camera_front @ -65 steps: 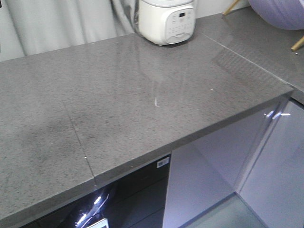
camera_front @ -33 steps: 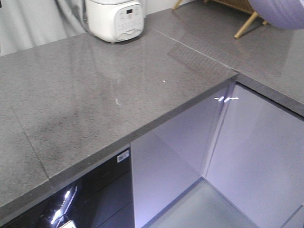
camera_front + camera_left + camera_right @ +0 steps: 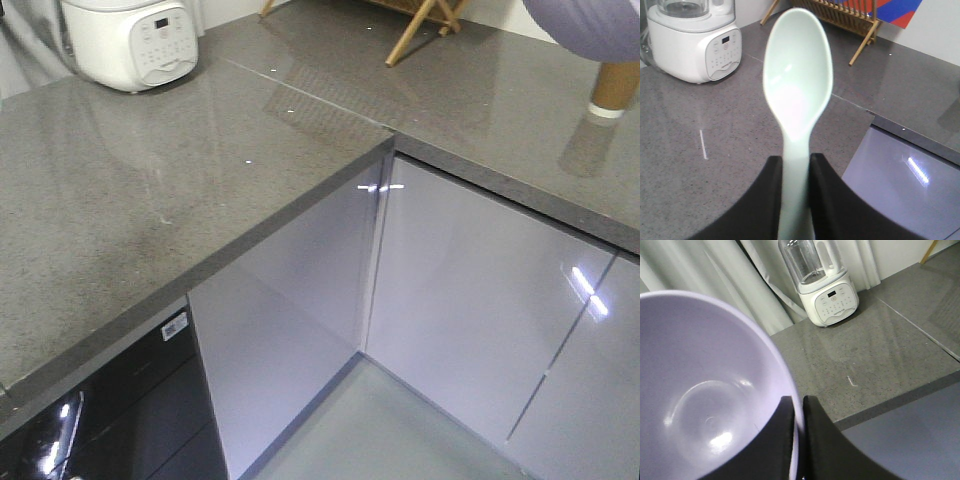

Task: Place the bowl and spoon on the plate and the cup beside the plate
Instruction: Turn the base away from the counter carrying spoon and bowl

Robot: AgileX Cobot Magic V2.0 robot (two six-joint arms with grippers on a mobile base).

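The grey counter [image 3: 120, 200] turned an inside corner, with a white appliance [image 3: 130, 40] at 11 o'clock in the front view. The right gripper [image 3: 799, 407] pinched the rim of the bowl [image 3: 705, 390], held aloft. The cup [image 3: 612, 92] stood on the counter at 2 o'clock. The left gripper [image 3: 796, 167] clamped the handle of the spoon [image 3: 797, 85], scoop pointing to 12 o'clock.

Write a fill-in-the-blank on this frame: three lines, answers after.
1. The left pincer is shut on the handle of the pale green ____.
2. The right pincer grips the bowl by its ____.
3. In the front view, the brown cup stands on the grey ____.

Missing words: spoon; rim; countertop.
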